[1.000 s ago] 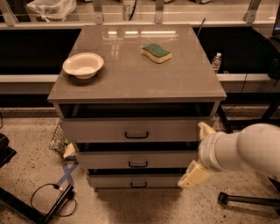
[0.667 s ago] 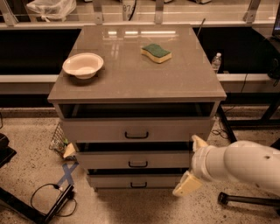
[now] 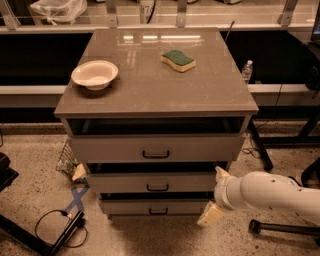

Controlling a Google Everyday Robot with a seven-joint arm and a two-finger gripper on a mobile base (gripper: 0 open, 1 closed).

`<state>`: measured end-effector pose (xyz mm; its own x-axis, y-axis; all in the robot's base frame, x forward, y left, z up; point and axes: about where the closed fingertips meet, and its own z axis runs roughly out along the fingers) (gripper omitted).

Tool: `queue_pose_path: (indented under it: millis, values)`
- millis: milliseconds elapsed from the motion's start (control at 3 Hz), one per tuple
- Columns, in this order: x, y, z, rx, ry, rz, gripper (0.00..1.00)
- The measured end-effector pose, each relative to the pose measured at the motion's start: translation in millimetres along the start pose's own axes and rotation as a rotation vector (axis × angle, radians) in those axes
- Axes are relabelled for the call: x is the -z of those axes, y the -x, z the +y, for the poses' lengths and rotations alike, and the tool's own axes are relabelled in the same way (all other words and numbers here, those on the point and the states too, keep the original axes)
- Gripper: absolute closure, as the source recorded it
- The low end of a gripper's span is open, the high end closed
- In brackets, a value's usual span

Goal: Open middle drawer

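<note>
Approach step. My gripper [image 3: 216,194] sits just right of the middle drawer [image 3: 120,183], fingers wide, empty. Next move: travel left to its black handle [image 3: 157,187], close, pull outward.

Tool [image 3: 216,195] right of middle drawer [image 3: 125,182]; handle [image 3: 157,187] front apparently free; top drawer [image 3: 115,148] overhangs above.

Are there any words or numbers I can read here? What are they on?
White tag behind the cabinet, at the top edge: dark digits, too blurred to read.
Water bottle: label too small to read.
Middle drawer, bowl, sponge: no writing.
Tool, open beside the lower drawers' right end: no writing.
</note>
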<state>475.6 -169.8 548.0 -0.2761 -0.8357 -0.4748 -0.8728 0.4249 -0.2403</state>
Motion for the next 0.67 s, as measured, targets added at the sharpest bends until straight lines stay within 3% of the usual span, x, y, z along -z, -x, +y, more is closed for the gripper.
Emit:
queue_pose_path:
  millis: [333,667]
  values:
    - [0,0,0,0.0,0.0,0.0,0.0]
    - [-20,9,3,0.011,0.013,-0.001,0.0]
